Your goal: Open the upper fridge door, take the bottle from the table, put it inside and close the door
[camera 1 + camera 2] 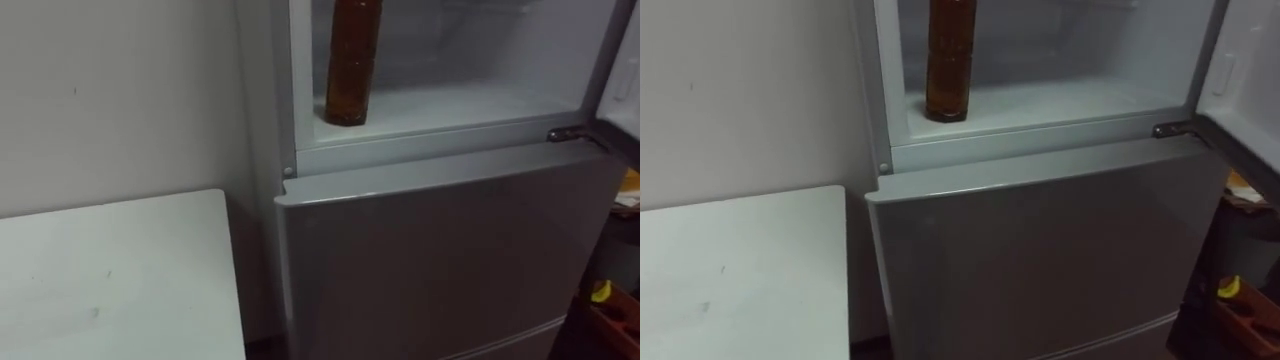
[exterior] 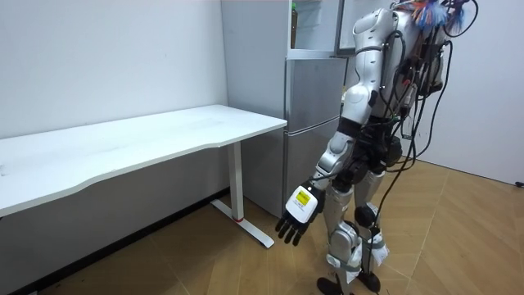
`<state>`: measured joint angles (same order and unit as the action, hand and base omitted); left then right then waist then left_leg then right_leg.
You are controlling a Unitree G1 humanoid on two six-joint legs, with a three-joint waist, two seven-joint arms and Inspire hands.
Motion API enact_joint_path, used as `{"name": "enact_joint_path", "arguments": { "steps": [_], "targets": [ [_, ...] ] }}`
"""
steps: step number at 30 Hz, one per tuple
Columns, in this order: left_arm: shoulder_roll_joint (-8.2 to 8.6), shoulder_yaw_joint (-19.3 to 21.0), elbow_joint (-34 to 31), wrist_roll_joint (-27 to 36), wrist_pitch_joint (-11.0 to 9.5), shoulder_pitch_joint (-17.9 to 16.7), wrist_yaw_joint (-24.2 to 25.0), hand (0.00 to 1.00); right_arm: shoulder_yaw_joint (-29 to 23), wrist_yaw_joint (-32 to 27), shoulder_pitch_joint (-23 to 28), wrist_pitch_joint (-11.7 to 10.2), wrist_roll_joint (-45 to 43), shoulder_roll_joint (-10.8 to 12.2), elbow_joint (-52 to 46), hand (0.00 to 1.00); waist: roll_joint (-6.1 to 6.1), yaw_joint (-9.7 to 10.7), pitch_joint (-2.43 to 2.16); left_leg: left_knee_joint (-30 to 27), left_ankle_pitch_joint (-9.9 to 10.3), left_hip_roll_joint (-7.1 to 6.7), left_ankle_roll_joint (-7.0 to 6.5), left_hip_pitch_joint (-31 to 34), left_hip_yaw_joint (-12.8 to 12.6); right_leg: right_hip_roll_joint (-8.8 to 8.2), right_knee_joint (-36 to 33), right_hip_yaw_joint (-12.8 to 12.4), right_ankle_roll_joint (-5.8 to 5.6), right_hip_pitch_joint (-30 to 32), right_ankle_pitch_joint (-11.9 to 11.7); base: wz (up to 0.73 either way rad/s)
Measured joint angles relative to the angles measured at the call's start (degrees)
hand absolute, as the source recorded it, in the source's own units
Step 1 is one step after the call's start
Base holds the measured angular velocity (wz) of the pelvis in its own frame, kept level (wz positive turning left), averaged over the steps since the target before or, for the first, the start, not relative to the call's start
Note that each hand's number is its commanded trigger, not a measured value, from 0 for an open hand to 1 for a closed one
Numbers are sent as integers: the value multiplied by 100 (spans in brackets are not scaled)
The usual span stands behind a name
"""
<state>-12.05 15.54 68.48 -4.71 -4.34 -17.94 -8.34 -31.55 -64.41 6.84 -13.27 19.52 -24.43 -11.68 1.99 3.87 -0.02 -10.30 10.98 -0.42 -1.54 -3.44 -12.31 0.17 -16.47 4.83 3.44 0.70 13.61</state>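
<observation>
One long white table runs along the wall in the room view, its end just beside a tall grey fridge. The robot stands upright on the wooden floor, close in front of the fridge and facing it.

In the eye views the fridge's grey lower door is closed. A corner of the table lies just to its left, with a narrow gap between them. Above the lower door the upper compartment stands open, its white inner floor and back wall in plain sight. The open upper door shows as a pale strip at the right edge.

The bottle, brown and tall, stands upright on the floor of the upper compartment, near the front edge and close to the left wall. Its top runs out of the frame. Nothing holds or touches it.

The left robot hand hangs low beside the robot's leg in the room view. Its fingers are straight, apart and pointing down at the floor, and it holds nothing.

A small dark hinge sits at the right front corner, between the upper compartment and the lower door.
</observation>
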Motion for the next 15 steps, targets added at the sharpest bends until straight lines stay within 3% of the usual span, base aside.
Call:
{"name": "enact_joint_path", "arguments": {
  "steps": [4, 15],
  "targets": [
    [8, -2, 13, 0, 10, 1, 0, 0, 102, 259, 0, 1, 0, 0, -142, 0, -59, -77, -8, 20, -3, 2, 3, 1, 1, 4, 90, 14, -3, -31, -33, 0],
    [23, -79, 11, 9, 23, 3, 0, 0, 321, 405, 0, 14, -16, 0, -272, 0, -53, -121, -8, 67, -5, -5, 3, -20, -10, 3, 178, 25, -12, -80, -38, 0]
  ]
}}
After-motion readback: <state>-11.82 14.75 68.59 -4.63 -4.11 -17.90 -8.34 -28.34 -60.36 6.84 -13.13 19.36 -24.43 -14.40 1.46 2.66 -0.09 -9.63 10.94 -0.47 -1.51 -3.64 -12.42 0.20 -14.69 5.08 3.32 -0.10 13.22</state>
